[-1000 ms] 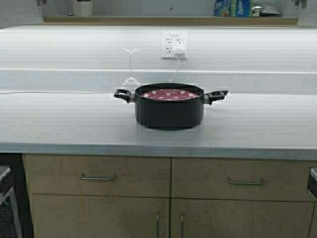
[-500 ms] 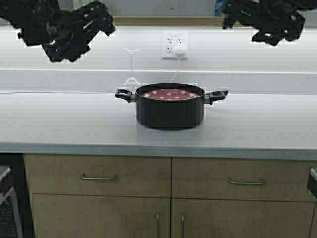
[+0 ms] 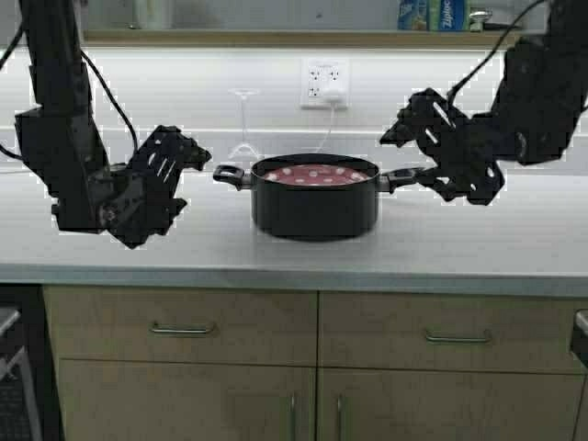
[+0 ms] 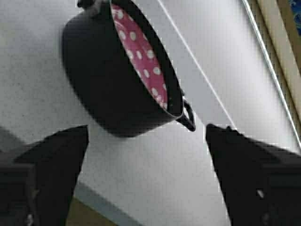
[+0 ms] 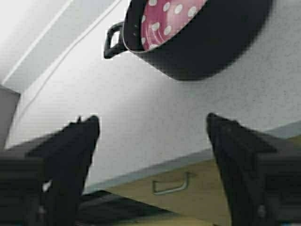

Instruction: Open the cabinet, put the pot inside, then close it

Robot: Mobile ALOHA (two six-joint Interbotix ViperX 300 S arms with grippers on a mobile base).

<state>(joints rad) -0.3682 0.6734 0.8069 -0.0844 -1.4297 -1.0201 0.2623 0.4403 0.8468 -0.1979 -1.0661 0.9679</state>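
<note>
The black pot (image 3: 314, 207) with a pink-red dotted inside stands upright on the grey countertop (image 3: 110, 230). My left gripper (image 3: 184, 175) hangs open and empty just left of the pot's left handle, apart from it. My right gripper (image 3: 415, 152) hangs open and empty by the pot's right handle (image 3: 401, 176); I cannot tell whether it touches. In the left wrist view the pot (image 4: 122, 80) lies beyond the open left gripper (image 4: 146, 132). In the right wrist view the pot (image 5: 202, 37) lies beyond the open right gripper (image 5: 153, 120). The bottom of the wall-hung cabinet is in view at the top.
A wine glass (image 3: 243, 129) stands behind the pot. A wall socket with a white plug (image 3: 323, 84) is on the backsplash. Base cupboards with silver drawer handles (image 3: 182, 328) run under the counter edge. A shelf with boxes (image 3: 423, 14) is at the top.
Both arms have come down from the top of the high view to either side of the pot. One second ago they were out of view. The pot has not moved.
</note>
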